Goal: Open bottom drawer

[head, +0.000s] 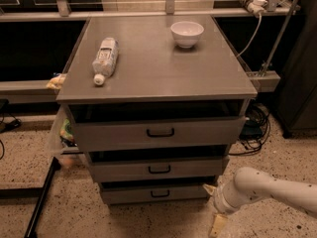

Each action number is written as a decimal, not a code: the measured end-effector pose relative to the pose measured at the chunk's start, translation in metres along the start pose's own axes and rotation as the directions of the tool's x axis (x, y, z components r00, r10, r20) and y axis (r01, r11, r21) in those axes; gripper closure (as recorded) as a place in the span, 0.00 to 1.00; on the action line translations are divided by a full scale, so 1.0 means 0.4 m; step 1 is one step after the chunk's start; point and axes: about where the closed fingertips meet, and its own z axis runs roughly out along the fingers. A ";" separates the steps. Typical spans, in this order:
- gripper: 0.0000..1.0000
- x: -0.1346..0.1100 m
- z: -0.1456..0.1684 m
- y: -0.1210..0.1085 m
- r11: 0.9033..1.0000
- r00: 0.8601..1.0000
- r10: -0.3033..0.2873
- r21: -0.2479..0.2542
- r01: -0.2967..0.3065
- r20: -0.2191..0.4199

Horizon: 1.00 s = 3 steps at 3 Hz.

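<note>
We see a grey metal cabinet (237, 133) with three drawers stacked in its near face, and the bottom drawer (129, 195) is the lowest and shallowest of them, just above the speckled floor (148, 222). Its flat front carries a small black pull handle (159, 193) at the middle, and a dark gap runs along the top edge of the front. Above it sit the middle drawer (119, 171) and the top drawer (114, 134), each with its own black handle and a dark gap over it. The end effector (212, 207) is low, at the near right corner of the cabinet, just right of the bottom drawer's right end. We see it open: its two tan fingers (216, 226) are spread well apart with nothing between them. The upper finger lies close to the right end of the bottom drawer front, but we cannot tell whether it touches. The white arm (270, 187) reaches in from the right edge, close to the floor. On the tabletop (163, 76) a plastic bottle (105, 58) lies on its side at the left, cap toward us, and a white bowl (186, 32) stands upright at the far right, well apart from the bottle. Dark cables (255, 125) lie on the floor to the right of the cabinet.
</note>
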 end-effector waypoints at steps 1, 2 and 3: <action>0.00 0.028 0.052 -0.016 0.997 0.998 -0.061 0.054 0.062 -0.008; 0.00 0.070 0.149 -0.049 0.987 0.992 -0.123 0.103 0.121 0.013; 0.00 0.097 0.248 -0.091 0.980 0.985 -0.168 0.119 0.162 0.043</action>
